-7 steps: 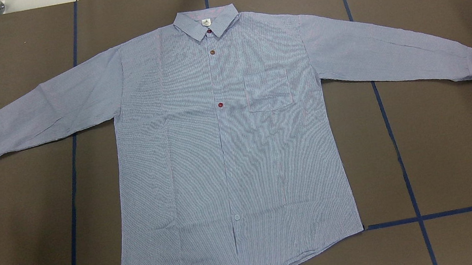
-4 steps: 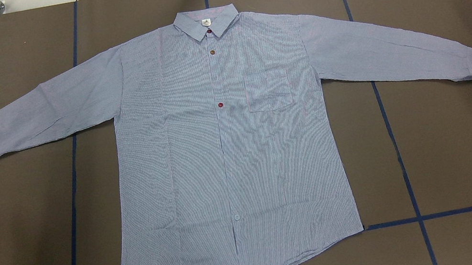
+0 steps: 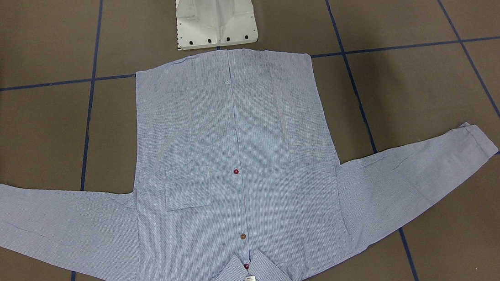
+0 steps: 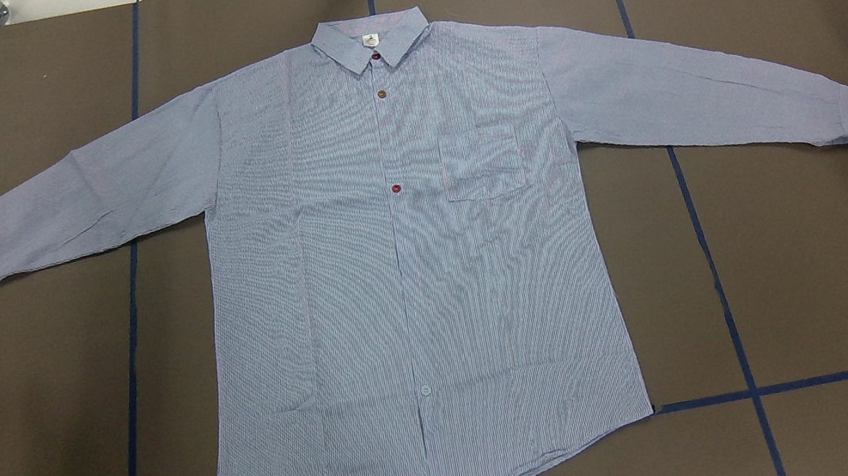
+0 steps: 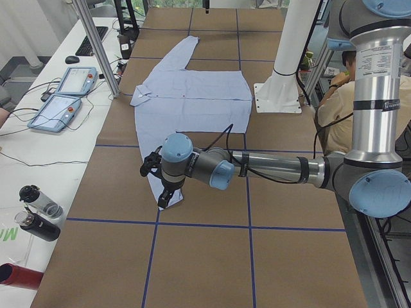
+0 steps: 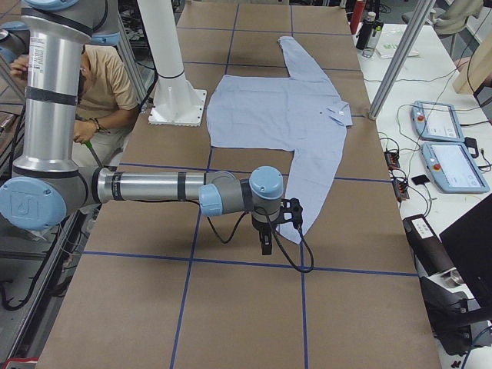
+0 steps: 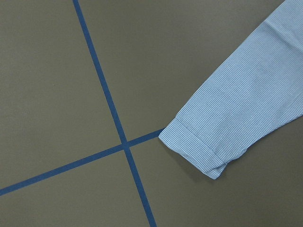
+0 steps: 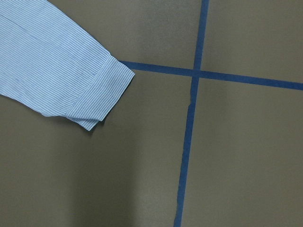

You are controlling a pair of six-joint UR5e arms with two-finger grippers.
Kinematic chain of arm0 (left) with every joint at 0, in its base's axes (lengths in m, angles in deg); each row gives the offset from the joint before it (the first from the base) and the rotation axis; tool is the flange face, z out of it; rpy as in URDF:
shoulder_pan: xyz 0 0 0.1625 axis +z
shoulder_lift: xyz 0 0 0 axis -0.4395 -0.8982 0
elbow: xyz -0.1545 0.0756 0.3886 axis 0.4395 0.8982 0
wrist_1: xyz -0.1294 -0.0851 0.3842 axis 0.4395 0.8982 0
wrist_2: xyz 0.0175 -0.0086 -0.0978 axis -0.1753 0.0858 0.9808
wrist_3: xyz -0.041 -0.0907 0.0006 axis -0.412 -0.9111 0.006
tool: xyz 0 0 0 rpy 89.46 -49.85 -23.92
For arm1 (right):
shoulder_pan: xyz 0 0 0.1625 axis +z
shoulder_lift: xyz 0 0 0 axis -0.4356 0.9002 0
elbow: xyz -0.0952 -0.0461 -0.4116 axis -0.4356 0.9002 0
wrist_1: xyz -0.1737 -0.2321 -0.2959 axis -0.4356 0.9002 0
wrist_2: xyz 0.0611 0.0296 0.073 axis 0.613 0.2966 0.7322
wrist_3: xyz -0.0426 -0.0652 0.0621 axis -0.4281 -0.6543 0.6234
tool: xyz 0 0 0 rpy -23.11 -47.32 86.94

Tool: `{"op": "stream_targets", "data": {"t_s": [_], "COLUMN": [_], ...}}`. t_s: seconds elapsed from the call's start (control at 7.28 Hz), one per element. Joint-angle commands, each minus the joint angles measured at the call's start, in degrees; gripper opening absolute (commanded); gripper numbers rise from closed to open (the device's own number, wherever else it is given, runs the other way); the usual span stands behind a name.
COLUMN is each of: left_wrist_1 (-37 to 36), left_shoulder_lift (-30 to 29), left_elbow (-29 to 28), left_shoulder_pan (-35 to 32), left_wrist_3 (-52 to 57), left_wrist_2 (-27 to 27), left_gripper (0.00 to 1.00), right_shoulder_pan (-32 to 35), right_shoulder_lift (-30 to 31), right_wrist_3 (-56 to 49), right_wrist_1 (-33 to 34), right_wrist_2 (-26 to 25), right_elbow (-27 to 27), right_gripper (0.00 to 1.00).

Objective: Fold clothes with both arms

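Observation:
The light-blue striped shirt lies flat and face up on the brown table, sleeves spread wide, collar at the far edge from the robot; it also shows in the front-facing view. The arms show only in the side views. My left gripper hangs over the cuff of the sleeve on my left. My right gripper hangs beside the other cuff. No fingers show in the wrist views, so I cannot tell whether either gripper is open or shut.
The white pedestal base stands at the shirt's hem. Blue tape lines cross the brown table. Teach pendants and bottles lie on the white side table. A person sits behind the robot.

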Motion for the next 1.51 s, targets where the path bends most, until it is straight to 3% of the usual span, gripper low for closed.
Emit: {"op": "stream_targets", "data": {"t_s": [0.0,0.27,0.69,0.96,1.37], "left_wrist_1": [0.14,0.14,0.14,0.14,0.14], "left_shoulder_lift": [0.24,0.42,0.42,0.42,0.42], "left_elbow": [1.61,2.33,2.24,2.15,2.15], "left_shoulder_pan": [0.0,0.08,0.09,0.09,0.09], "left_wrist_3": [0.14,-0.04,-0.13,-0.13,-0.21], "left_wrist_2": [0.11,0.02,0.11,0.11,0.02], "left_gripper": [1.0,1.0,1.0,1.0,1.0], "right_shoulder_pan": [-1.1,-5.3,-8.13,-13.21,-13.94], "right_shoulder_lift": [-0.2,-0.2,-1.68,-5.2,-8.46], "right_wrist_3": [0.09,12.39,39.63,53.57,58.51], "right_wrist_1": [-0.46,-4.82,-30.43,-34.04,-34.04], "right_wrist_2": [2.7,2.36,1.91,-2.53,-3.27], "right_elbow": [0.34,0.87,13.56,16.07,19.68], "right_gripper": [1.0,1.0,0.98,0.96,0.94]}}
